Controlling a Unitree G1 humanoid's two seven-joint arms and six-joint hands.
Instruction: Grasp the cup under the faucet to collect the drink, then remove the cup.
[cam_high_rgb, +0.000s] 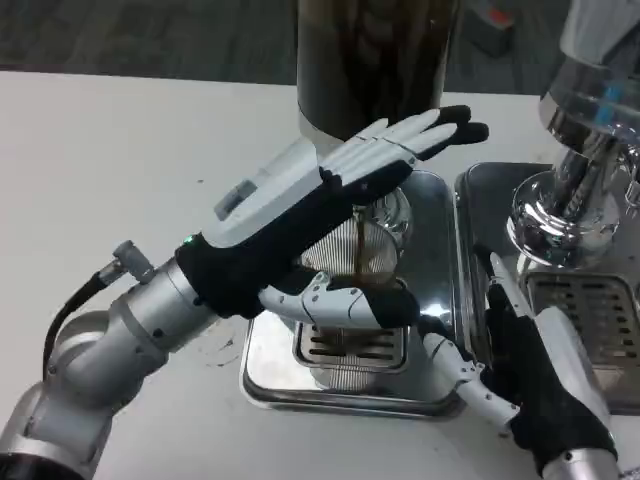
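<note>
A clear cup (384, 228) stands on the grate of a steel drip tray (268, 372) under the faucet of a dark drink dispenser (370, 60). A thin brown stream (358, 245) runs down into the cup, and brown drink (378, 292) has gathered in its bottom. My left hand (320, 215) reaches in from the left and hovers wide open over the cup, holding nothing. My right hand (535, 375) lies at the tray's right edge, fingers apart, holding nothing.
A second, chrome dispenser (580, 190) with its own drip tray (590, 300) stands at the right, close to my right hand. Bare white table (110, 170) stretches to the left. The left forearm (120, 330) crosses the front left of the table.
</note>
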